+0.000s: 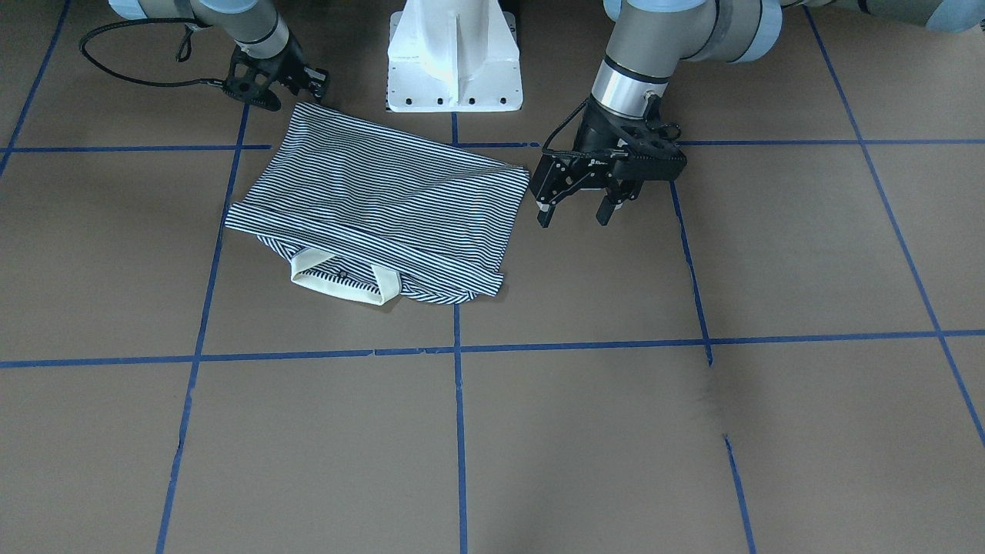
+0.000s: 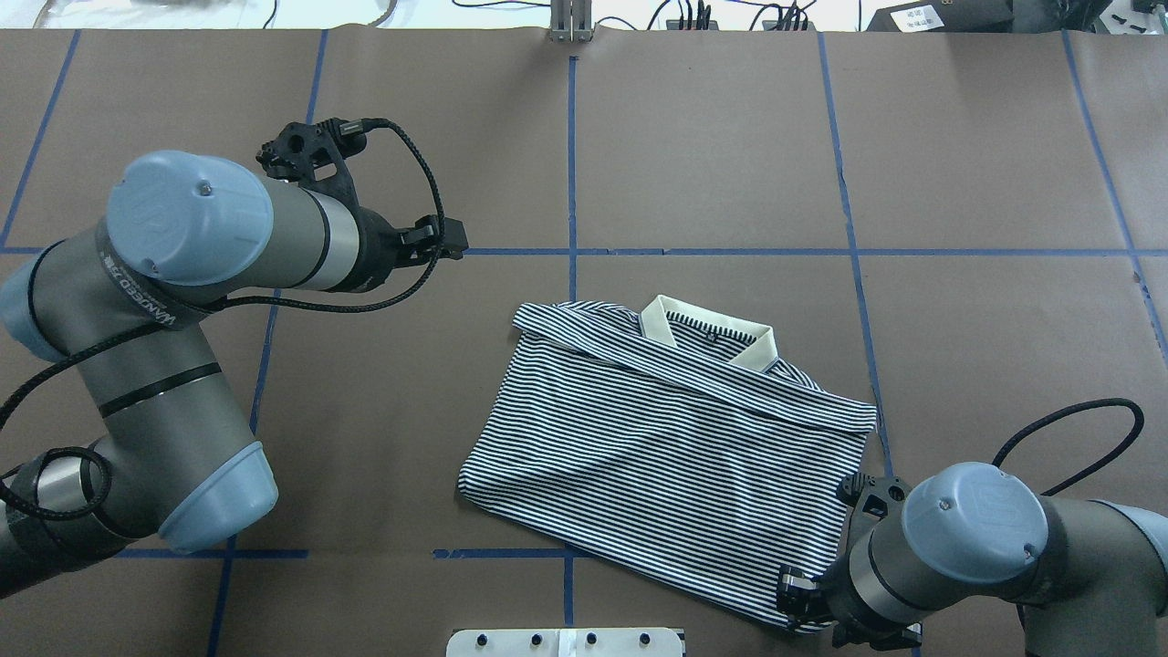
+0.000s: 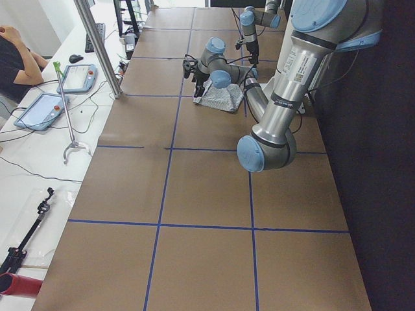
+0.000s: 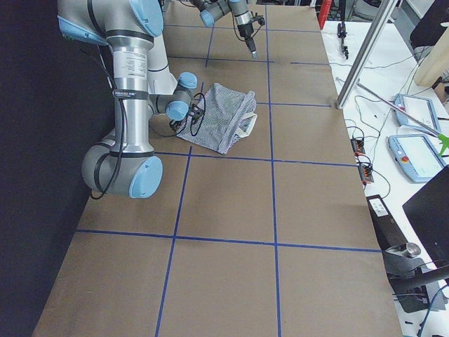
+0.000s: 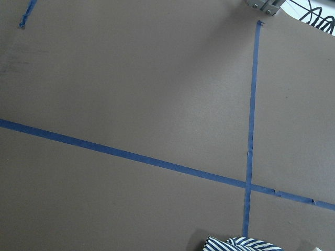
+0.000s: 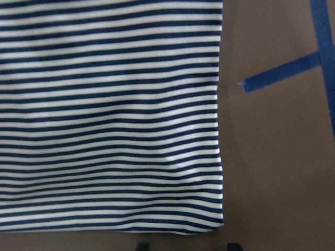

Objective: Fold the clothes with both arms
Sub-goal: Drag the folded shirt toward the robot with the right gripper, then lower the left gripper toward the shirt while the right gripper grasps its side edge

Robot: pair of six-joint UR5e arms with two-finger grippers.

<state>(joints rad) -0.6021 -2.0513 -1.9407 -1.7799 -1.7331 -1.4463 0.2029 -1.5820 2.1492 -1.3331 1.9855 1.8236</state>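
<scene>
Scene: a brown tabletop (image 1: 692, 431) marked into squares by blue tape lines (image 1: 460, 431), seen from several cameras
Shirt: one striped polo shirt (image 1: 369, 200), navy and white, folded into a rough rectangle and lying flat on the tabletop, just in front of the robot's white base (image 1: 454, 54) and a little toward the robot's right side
Collar: one cream collar (image 2: 659, 319) on the edge of the shirt farthest from the robot, with one small dark button (image 2: 711, 336) showing inside it
Arms: two grey arms with light blue joint caps; the left arm (image 2: 182, 301) reaches in from one side of the shirt, and the right arm (image 2: 985, 538) is bent low at the shirt's near corner
Left arm's fingers (image 1: 545, 214): two black fingers, spread apart and empty, pointing down above bare tabletop just beside the shirt's side edge, not touching the cloth
Right arm's fingers (image 6: 141, 246): two dark tips show at the bottom of the right wrist view, spread apart with nothing between them, over bare tabletop just off the shirt's corner
Cables: one black cable (image 1: 115, 69) loops from the right arm's wrist, and one more curls around the left arm's wrist
</scene>
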